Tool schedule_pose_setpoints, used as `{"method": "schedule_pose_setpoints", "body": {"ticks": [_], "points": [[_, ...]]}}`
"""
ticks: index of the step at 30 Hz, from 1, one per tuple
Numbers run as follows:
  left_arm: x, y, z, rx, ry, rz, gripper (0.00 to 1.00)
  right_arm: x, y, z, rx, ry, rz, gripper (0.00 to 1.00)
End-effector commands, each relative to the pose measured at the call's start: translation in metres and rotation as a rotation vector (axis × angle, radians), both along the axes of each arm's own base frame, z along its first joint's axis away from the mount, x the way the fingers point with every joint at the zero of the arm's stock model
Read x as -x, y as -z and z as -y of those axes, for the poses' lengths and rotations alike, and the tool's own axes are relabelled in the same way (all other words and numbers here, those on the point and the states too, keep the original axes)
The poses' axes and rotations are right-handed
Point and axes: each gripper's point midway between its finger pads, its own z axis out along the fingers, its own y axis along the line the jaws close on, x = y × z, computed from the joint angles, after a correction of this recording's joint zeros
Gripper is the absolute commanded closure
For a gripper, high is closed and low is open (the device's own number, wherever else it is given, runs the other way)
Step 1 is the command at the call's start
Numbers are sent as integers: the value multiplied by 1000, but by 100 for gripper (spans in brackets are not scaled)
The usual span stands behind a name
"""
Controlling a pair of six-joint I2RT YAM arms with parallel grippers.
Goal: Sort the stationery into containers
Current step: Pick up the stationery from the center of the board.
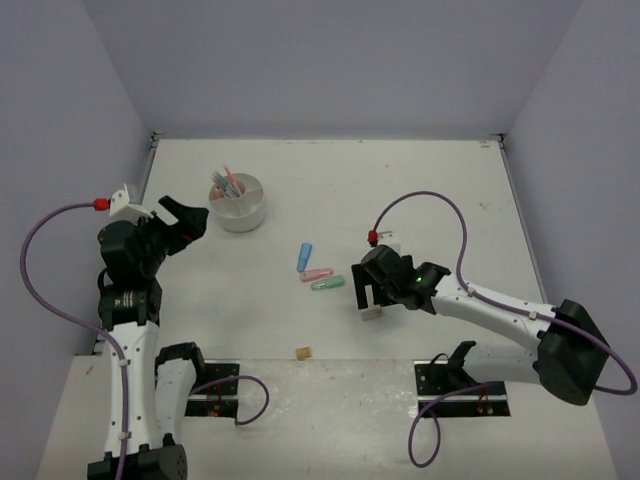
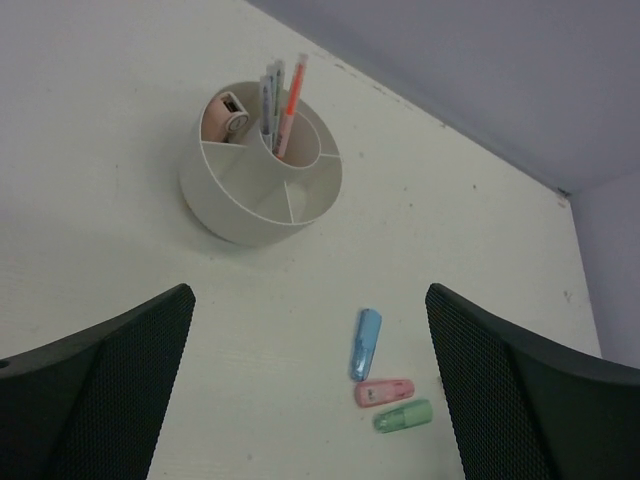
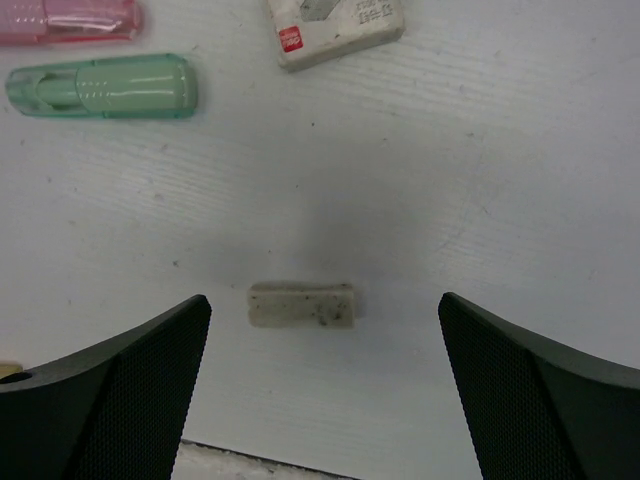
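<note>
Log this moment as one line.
left end effector: open, facing tub | right end effector: open, above small eraser | loose: three pastel pieces

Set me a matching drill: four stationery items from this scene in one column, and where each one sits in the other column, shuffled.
Items
1. pens
2. speckled eraser
3. green capped piece
4. tan eraser

Places
A. lying under the open right gripper
B. alone near the near edge of the table
C. upright in the white tub
D. right beside the pink capped piece

Pairs: 1-C, 2-A, 3-D, 4-B
</note>
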Motion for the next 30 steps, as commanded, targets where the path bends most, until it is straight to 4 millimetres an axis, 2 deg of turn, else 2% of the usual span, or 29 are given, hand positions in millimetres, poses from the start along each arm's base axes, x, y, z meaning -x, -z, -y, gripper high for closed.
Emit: {"method": "schedule_pose_setpoints", "body": {"ticks": [1,3,5,7,9,11,13,16,18,21,24,30], "points": [[11,26,9,-119,107,-7,0,10,-22,-42,-63,-219,30,1],[12,39,7,-132,99,-40,0,7,-31,-69,-69,-377,98,1],[14,38,19,-110,164,-26,0,-4,-38,-85,-59,-459,168,1],[15,35,22,-107,177,1,0,-25,-50,-95,-24,-483,252,1],[17,31,23,-115,178,15,0,-47,-51,-103,19,-442,271,1],[19,28,23,-120,175,32,0,-71,-77,-123,-34,-327,263,1],[19,26,24,-122,175,40,0,-88,-80,-138,-59,-210,184,1],[20,25,24,-124,176,44,0,-115,-67,-153,-8,7,135,4],[20,25,26,-120,186,45,0,-125,-55,-159,-12,94,125,4],[20,25,26,-125,192,45,0,-128,-35,-166,-33,189,90,11],[19,25,27,-126,195,44,0,-127,-19,-165,-17,234,64,25],[21,24,30,-127,203,53,0,-126,16,-172,-21,256,30,37]]}}
